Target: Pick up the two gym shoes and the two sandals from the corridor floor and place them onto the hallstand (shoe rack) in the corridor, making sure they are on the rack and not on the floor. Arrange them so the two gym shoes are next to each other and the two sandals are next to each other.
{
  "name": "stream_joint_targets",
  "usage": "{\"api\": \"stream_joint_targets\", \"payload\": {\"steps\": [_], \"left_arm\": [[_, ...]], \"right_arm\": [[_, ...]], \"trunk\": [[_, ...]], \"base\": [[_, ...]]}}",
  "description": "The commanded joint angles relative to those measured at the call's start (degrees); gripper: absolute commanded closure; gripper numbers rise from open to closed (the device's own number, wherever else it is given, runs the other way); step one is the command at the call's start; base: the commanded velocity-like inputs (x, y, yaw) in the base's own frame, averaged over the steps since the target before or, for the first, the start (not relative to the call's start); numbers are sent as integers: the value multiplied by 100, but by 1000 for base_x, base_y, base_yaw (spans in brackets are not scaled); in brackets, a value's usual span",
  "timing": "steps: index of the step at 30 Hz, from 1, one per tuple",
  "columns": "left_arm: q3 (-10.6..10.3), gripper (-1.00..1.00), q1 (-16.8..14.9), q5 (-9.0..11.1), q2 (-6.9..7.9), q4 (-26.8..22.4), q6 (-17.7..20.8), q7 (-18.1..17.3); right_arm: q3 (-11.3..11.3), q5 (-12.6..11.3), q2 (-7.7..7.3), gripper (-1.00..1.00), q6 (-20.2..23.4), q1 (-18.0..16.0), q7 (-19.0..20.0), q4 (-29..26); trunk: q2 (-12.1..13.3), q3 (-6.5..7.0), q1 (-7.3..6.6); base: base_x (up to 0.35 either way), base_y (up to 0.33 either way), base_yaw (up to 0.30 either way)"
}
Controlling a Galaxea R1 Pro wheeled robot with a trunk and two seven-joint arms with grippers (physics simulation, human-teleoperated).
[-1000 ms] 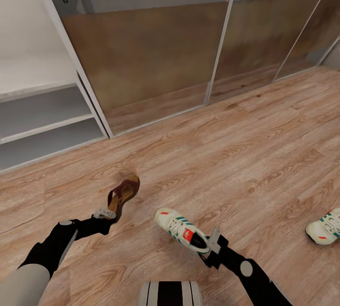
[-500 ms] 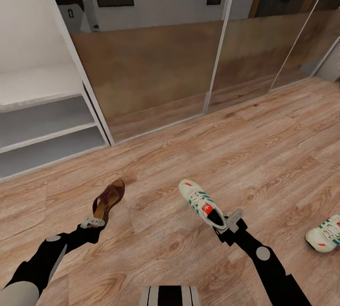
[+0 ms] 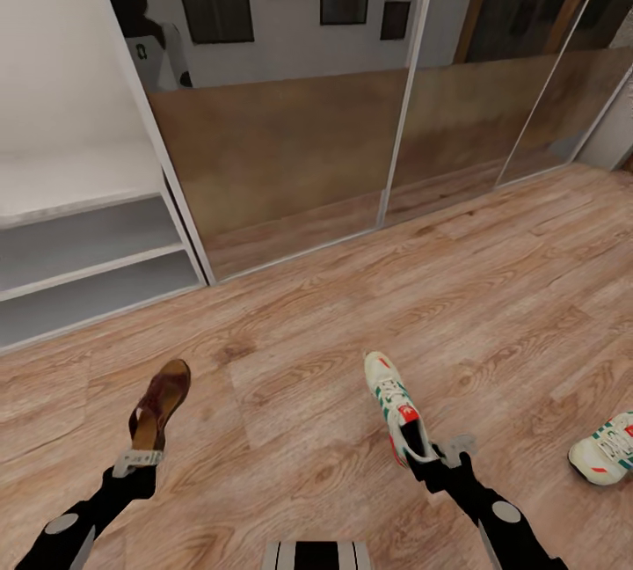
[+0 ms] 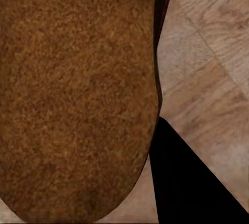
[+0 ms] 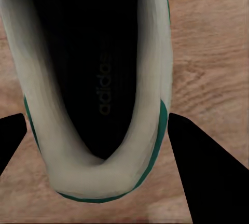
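Note:
In the head view my left gripper (image 3: 141, 457) is shut on the heel of a brown sandal (image 3: 161, 403), carried above the corridor floor (image 3: 290, 359). The left wrist view has the sandal's tan footbed (image 4: 78, 94) up close. My right gripper (image 3: 435, 451) is shut on the heel of a white gym shoe (image 3: 395, 403) with green stripes. Seen from the right wrist, the shoe's dark opening (image 5: 93, 73) lies between the black fingers (image 5: 207, 167). A second gym shoe (image 3: 607, 447) lies on the floor at the right edge. The hallstand (image 3: 79, 236), pale grey with low shelves, stands at the far left.
Mirrored sliding doors (image 3: 290, 157) with white frames run along the wall behind the floor. My base (image 3: 318, 555) peeks in at the bottom middle of the head view.
The head camera has tilted up. Both arms have drawn back and spread: the sandal moved left and nearer, the gym shoe right and nearer, now pointing more away from me.

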Motion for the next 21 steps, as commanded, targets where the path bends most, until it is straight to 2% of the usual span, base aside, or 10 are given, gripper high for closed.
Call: {"api": "stream_joint_targets", "payload": {"steps": [1, 4, 6, 7, 12, 15, 17, 21], "left_arm": [[101, 100, 21, -69, -7, 73, -134, -7], [302, 100, 103, -70, -9, 369, -461, 157], [414, 100, 137, -70, -5, 611, -685, 312], [471, 100, 153, -67, -4, 782, -831, 425], [561, 100, 218, -62, -12, 1366, -1386, 848], [580, 100, 285, -62, -32, 1791, -1889, 1252], [578, 100, 322, -61, -40, 1994, -2097, 1399], [580, 100, 342, -82, -44, 2090, -2205, 1460]], "right_arm": [[-46, 14, 5, 100, -143, -6, -4, 111], [-78, -48, -4, 100, -815, -4, -449, 589], [-84, -62, -9, 100, -1090, -1, -696, 790], [-88, -71, -18, 100, -1340, 1, -944, 997], [-96, -85, -41, 100, -2048, 3, -1608, 1736], [-102, -92, -95, 100, -2673, 8, -2109, 2488], [-97, -97, -116, 100, -3036, 11, -2263, 2880], [-91, -90, -106, 100, -3238, 13, -2301, 3070]], "trunk": [[0, 20, -4], [4, 87, -12], [7, 131, -17], [8, 153, -19], [15, 264, -32], [19, 330, -40], [21, 375, -45], [27, 463, -55]], "base": [[0, 0, 0], [0, 0, 0], [0, 0, 0], [0, 0, 0], [0, 0, 0], [0, 0, 0], [0, 0, 0], [0, 0, 0]]}}
